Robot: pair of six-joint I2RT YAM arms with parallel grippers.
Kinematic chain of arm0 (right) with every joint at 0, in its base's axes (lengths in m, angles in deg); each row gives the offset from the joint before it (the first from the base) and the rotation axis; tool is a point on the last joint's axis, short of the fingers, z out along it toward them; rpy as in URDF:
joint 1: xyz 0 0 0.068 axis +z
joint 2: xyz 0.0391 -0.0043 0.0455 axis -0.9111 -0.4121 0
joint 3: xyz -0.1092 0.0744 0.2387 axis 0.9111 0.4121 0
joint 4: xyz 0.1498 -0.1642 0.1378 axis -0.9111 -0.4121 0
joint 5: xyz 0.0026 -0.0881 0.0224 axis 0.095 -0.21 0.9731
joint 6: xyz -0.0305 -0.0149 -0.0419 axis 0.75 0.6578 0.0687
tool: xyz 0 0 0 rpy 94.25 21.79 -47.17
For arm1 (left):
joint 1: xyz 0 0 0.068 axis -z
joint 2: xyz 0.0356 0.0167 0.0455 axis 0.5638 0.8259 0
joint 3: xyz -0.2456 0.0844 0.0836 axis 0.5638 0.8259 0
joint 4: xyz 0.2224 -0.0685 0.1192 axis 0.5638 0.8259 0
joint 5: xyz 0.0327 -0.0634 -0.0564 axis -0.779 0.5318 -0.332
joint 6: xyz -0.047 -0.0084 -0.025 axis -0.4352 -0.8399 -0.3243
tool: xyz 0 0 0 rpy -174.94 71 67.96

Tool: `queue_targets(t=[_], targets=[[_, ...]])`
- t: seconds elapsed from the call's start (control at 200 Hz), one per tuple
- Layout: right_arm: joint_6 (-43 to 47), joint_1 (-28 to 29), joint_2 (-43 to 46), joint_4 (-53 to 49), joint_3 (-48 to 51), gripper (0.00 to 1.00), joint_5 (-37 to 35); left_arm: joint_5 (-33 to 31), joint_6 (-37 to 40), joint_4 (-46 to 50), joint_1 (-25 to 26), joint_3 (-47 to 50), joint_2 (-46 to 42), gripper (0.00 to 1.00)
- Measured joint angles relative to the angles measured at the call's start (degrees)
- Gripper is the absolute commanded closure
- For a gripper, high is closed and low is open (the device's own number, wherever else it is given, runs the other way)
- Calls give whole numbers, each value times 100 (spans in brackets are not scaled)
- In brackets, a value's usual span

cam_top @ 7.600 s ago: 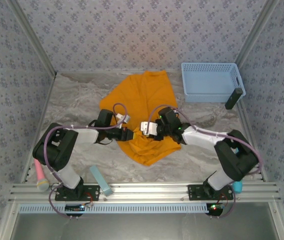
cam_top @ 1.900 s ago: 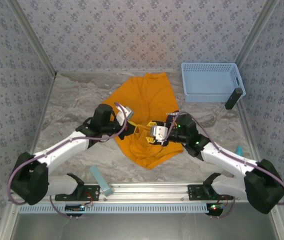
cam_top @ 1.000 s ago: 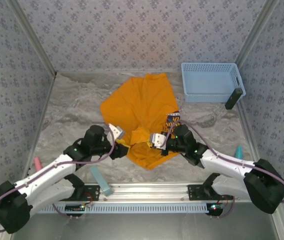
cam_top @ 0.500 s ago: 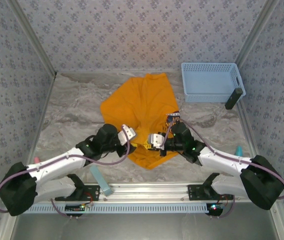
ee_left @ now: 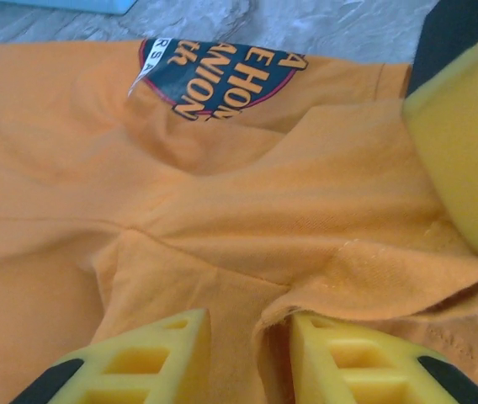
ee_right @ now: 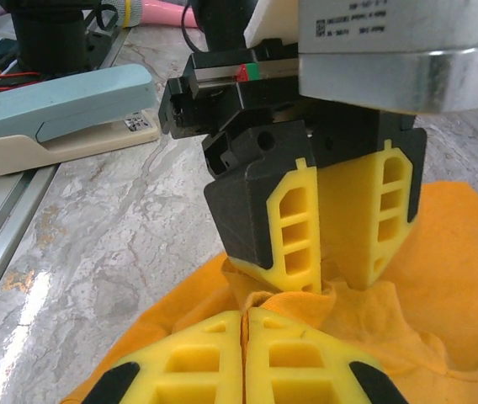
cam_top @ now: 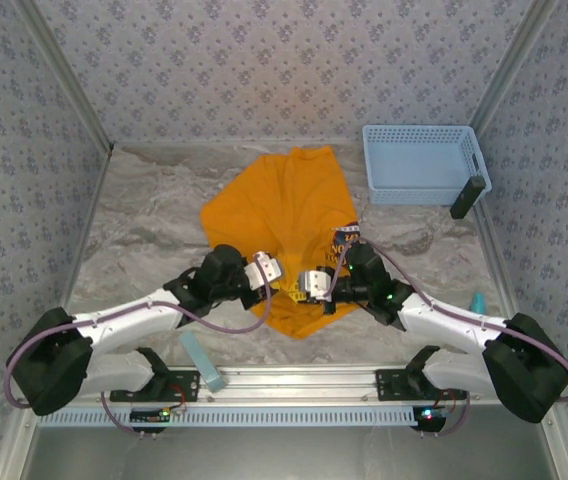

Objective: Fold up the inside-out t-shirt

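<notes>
The inside-out t-shirt (cam_top: 276, 205) lies orange and rumpled in the middle of the table, with dark printed lettering (ee_left: 214, 71) on a turned-over part. My right gripper (cam_top: 311, 284) is shut on a pinch of cloth at the shirt's near edge (ee_right: 245, 337). My left gripper (cam_top: 276, 280) faces it, tips almost touching. In the left wrist view its jaws (ee_left: 250, 324) stand a little apart around a raised hem fold, which touches only the right-hand finger (ee_left: 365, 362). The right gripper's yellow finger (ee_left: 466, 143) shows close by.
A light blue basket (cam_top: 421, 163) stands at the back right with a black object (cam_top: 467, 197) leaning beside it. A blue stapler (cam_top: 202, 360) lies by the front rail (cam_top: 294, 380) on the left. A teal item (cam_top: 478, 301) lies at the right.
My left arm has swung in from the left to the shirt's near edge, and its jaws have parted a little around the hem fold. The right gripper has closed on the cloth.
</notes>
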Motion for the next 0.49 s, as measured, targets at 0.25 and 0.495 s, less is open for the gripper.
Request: queue_targets(t=[0.25,0.495], targets=[[151,-33,177,-22,0,100,17,533,706,-280,42,-4,490,73],[313,-48,295,-72,0,94,61,901,1119,-542,46,-11,518,100]])
